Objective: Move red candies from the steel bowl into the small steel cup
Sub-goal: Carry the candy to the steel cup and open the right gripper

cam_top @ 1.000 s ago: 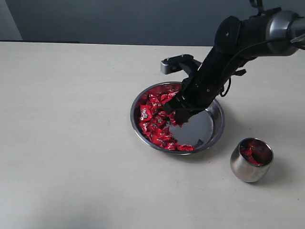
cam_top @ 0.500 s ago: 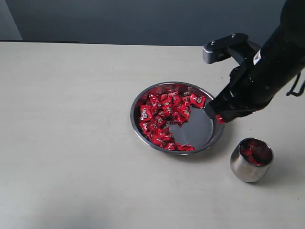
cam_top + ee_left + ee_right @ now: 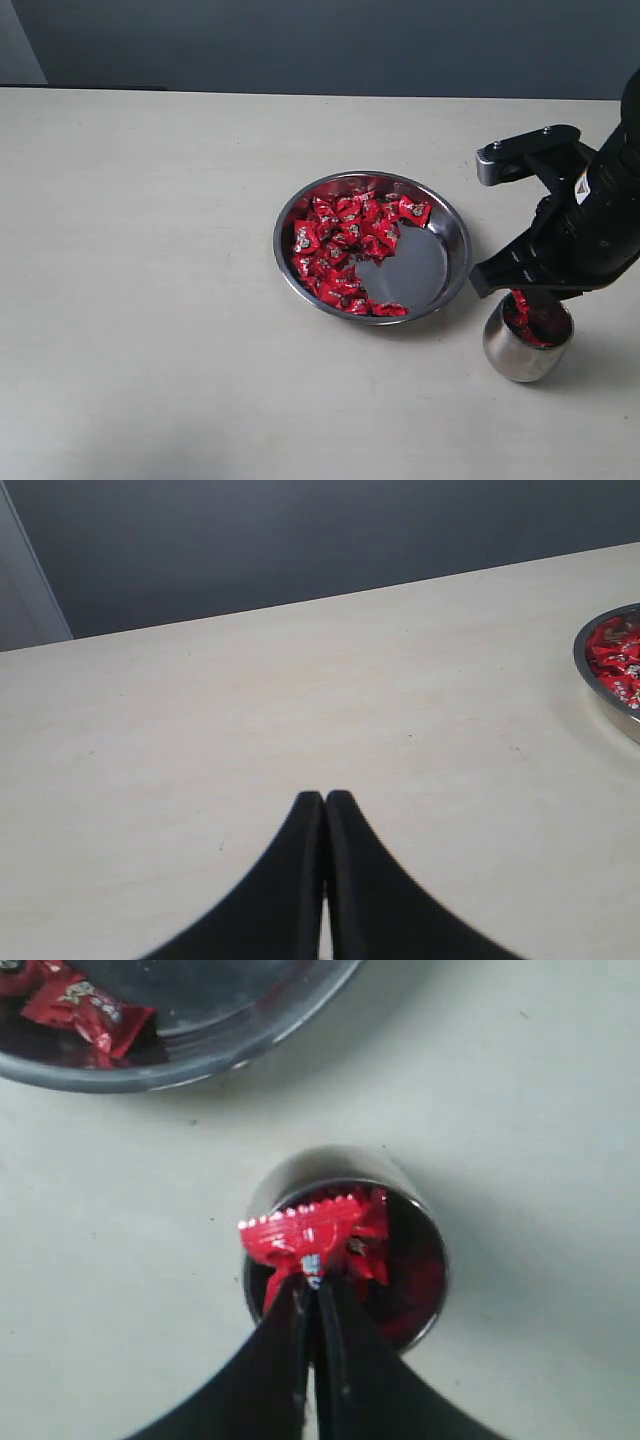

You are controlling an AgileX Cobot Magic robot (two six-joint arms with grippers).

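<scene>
— Red candy (image 3: 310, 1228): why is the right pincer (image 3: 312, 1285) hanging it there?

— It is nipping the wrapper by one end, tips almost together, so the sweet is dangling directly beneath them, over the mouth of the small steel cup (image 3: 505, 360), seemingly ready for dropping. The steel bowl (image 3: 420, 270), holding the other red candies (image 3: 335, 245), is lying off to the pincer's side. The left pincer (image 3: 325, 802) is idling, pressed together on nothing.

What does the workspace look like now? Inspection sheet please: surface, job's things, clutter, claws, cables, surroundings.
Surface: pale tabletop, no spills seen.
Job's things: steel bowl holds red candies heaped toward its left; small steel cup has candies inside.
Clutter: nothing seen.
Claws: right claw shut on held candy over the cup's mouth; left claw shut, empty, away from the bowl.
Cables: nothing seen.
Surroundings: dark wall behind the table.
</scene>
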